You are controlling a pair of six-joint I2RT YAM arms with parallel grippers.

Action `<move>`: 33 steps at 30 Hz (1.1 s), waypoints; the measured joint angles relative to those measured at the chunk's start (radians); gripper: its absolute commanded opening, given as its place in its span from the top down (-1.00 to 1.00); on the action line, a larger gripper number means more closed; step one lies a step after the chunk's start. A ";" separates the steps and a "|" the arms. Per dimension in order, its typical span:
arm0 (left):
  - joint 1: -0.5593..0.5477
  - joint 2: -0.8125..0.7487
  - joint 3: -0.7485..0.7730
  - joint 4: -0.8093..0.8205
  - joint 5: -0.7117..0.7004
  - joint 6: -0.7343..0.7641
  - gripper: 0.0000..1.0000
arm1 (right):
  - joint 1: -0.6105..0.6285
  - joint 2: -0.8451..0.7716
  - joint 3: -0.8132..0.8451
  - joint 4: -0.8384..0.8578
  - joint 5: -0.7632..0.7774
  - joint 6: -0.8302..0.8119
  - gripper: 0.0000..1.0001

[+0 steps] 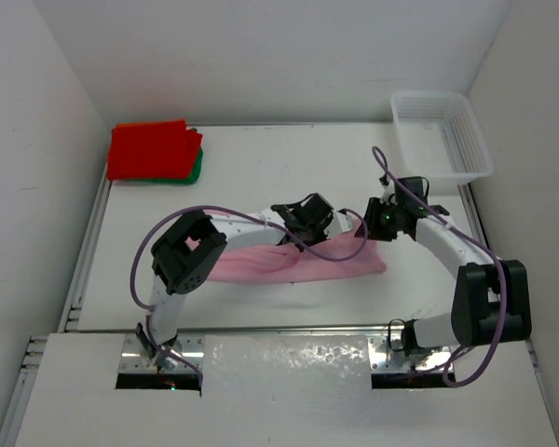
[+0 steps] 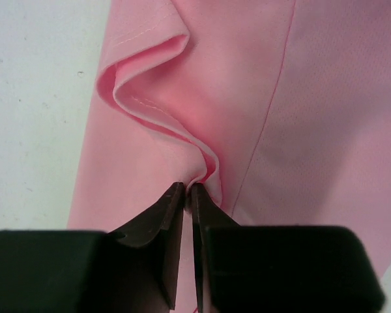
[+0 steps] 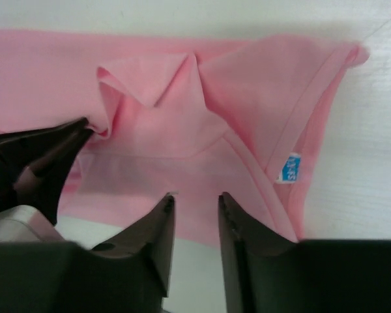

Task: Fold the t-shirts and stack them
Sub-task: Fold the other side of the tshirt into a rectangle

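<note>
left wrist: left gripper (image 2: 188, 190) pinches pink t-shirt (image 2: 313, 130) fold

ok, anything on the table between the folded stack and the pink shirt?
Bare white table between the folded stack and the pink shirt; only the left arm's purple cable arcs above it. Top view.

White table (image 1: 261, 177) between plain white walls (image 1: 261, 56)

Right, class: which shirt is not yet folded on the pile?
The pink shirt, stretched out mid-table; the red shirt and green shirt sit folded, stacked at the far-left corner.
</note>
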 measured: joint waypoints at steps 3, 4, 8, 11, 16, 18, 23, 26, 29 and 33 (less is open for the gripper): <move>0.000 0.000 0.008 -0.009 0.002 -0.010 0.81 | 0.038 0.021 0.000 -0.035 0.057 -0.044 0.14; 0.000 0.000 0.014 -0.014 0.002 -0.011 0.80 | 0.042 0.022 0.000 -0.051 0.085 -0.052 0.08; 0.000 0.000 0.027 -0.016 0.002 -0.020 0.75 | 0.040 0.019 -0.006 -0.088 0.167 -0.081 -0.14; 0.000 0.000 0.031 -0.019 0.003 -0.031 0.68 | 0.040 0.015 -0.032 -0.087 0.193 -0.096 -0.14; 0.000 0.000 0.032 -0.026 0.007 -0.038 0.63 | 0.038 0.037 -0.057 -0.069 0.189 -0.110 -0.11; 0.002 0.000 0.032 -0.029 0.007 -0.043 0.62 | 0.036 0.060 -0.057 -0.054 0.185 -0.116 0.14; 0.013 0.000 0.032 -0.031 0.000 -0.059 0.55 | 0.035 0.084 -0.060 -0.046 0.165 -0.129 0.75; 0.030 0.000 0.033 -0.033 -0.008 -0.063 0.39 | 0.034 0.066 -0.072 -0.046 0.161 -0.126 1.00; 0.046 0.000 0.038 -0.043 -0.014 -0.067 0.10 | 0.031 0.025 -0.095 -0.062 0.155 -0.121 1.00; 0.061 0.000 0.058 -0.069 -0.019 -0.077 -0.05 | 0.029 -0.044 -0.121 -0.113 0.156 -0.110 1.00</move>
